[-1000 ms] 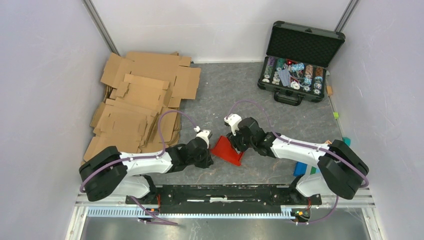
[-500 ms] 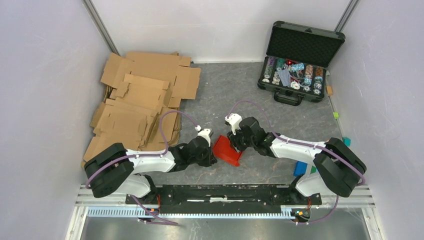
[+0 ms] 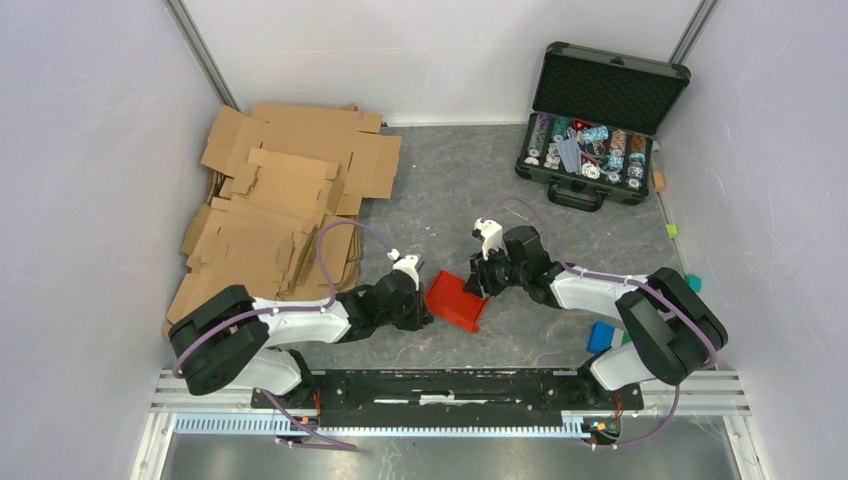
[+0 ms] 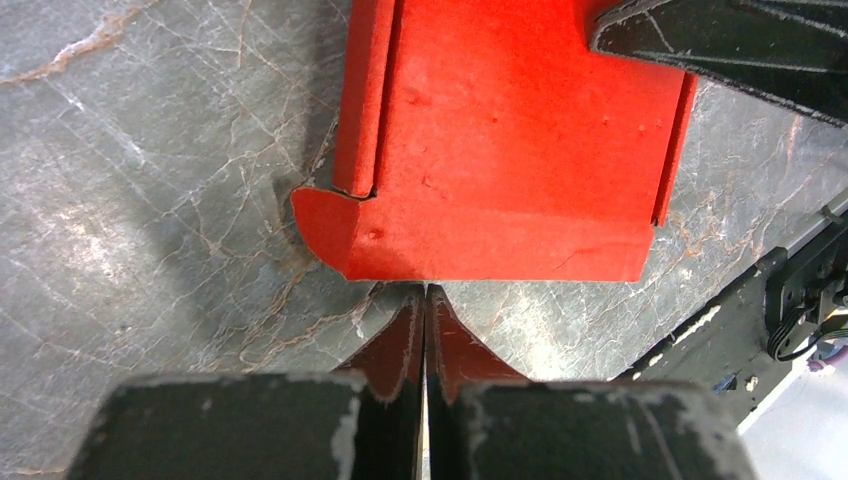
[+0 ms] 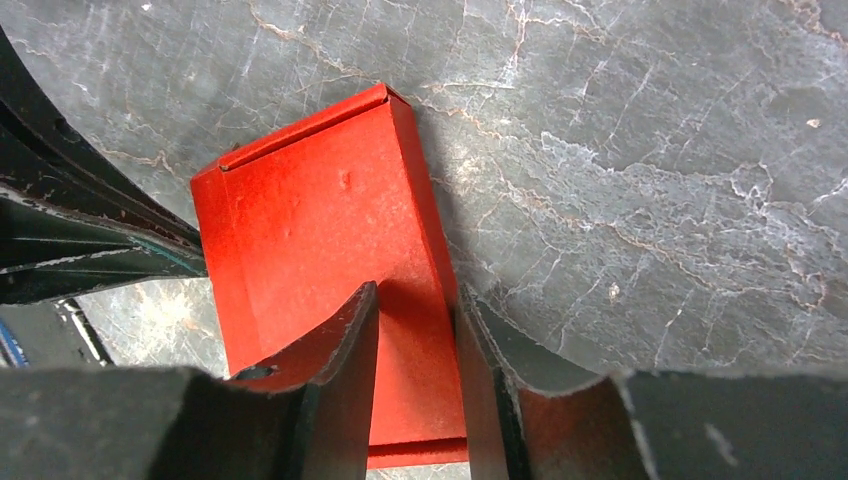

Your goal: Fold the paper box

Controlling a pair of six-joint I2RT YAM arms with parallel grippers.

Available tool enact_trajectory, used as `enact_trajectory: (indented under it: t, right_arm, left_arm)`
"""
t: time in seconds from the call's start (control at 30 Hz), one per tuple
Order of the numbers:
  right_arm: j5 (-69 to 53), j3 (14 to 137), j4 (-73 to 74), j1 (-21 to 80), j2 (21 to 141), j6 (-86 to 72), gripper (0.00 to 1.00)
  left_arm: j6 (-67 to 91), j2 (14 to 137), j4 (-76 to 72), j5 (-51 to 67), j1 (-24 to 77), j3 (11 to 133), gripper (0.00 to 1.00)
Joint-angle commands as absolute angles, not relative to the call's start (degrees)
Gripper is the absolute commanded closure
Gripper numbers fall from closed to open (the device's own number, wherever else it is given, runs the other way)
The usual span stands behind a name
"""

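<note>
Bright red paper box [image 3: 455, 302] down on the grey marbled table [image 3: 440, 190], right between the two arms. It's a shallow tray of thin board with low walls creased up and one round-cornered flap facing the left gripper [image 4: 425, 300]. That gripper's jaws are pressed tight together, tips right at the flap's edge. Right gripper [image 5: 415, 310]: jaws apart, straddling the box's side wall.

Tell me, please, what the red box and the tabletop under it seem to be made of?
The red box looks like thin paperboard with a matte, slightly dimpled face. The sharp creases and cut flap edges suggest this. The tabletop looks like grey stone or a marble-patterned laminate, faintly glossy with pale veins. I cannot tell which of the two it is.
</note>
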State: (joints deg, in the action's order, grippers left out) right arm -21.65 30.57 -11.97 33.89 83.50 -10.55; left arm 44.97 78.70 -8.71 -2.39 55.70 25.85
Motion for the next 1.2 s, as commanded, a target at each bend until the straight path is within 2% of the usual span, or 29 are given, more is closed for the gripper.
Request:
enact_trajectory:
  t: [0.0, 0.3, 0.37, 0.43, 0.47, 0.8, 1.0, 1.17]
  right_arm:
    - [-24.70, 27.63, -8.70, 31.84, 85.72, -11.58, 0.63]
    - [-30.92, 25.30, -13.93, 27.57, 87.12, -15.57, 0.66]
    - [-30.94, 25.19, -13.97, 27.36, 87.25, -15.63, 0.67]
    - [-30.82, 25.14, -13.97, 27.36, 87.11, -15.60, 0.67]
    - [-30.77, 25.23, -13.89, 27.28, 87.12, -15.49, 0.67]
    - [-29.48, 25.31, -13.40, 27.24, 87.11, -15.09, 0.70]
    - [-30.32, 24.80, -14.89, 27.06, 87.28, -16.15, 0.72]
    - [-30.11, 24.53, -14.95, 27.00, 86.55, -16.29, 0.72]
  left_arm:
    - [45.80, 75.82, -6.95, -2.10, 55.46, 25.20, 0.98]
    - [43.96, 65.51, 3.07, -1.26, 53.32, 26.05, 0.94]
    - [42.59, 63.68, 4.57, -0.68, 51.54, 26.42, 0.85]
    - [41.19, 62.94, 5.30, -0.27, 49.72, 27.14, 0.70]
    - [40.44, 63.22, 5.50, -0.26, 49.17, 27.57, 0.68]
    - [35.90, 73.36, 3.76, 2.28, 47.31, 34.10, 0.59]
    - [33.62, 79.37, 1.24, 2.73, 45.60, 37.47, 0.46]
    - [32.90, 85.86, 0.19, 9.22, 42.49, 41.34, 0.46]
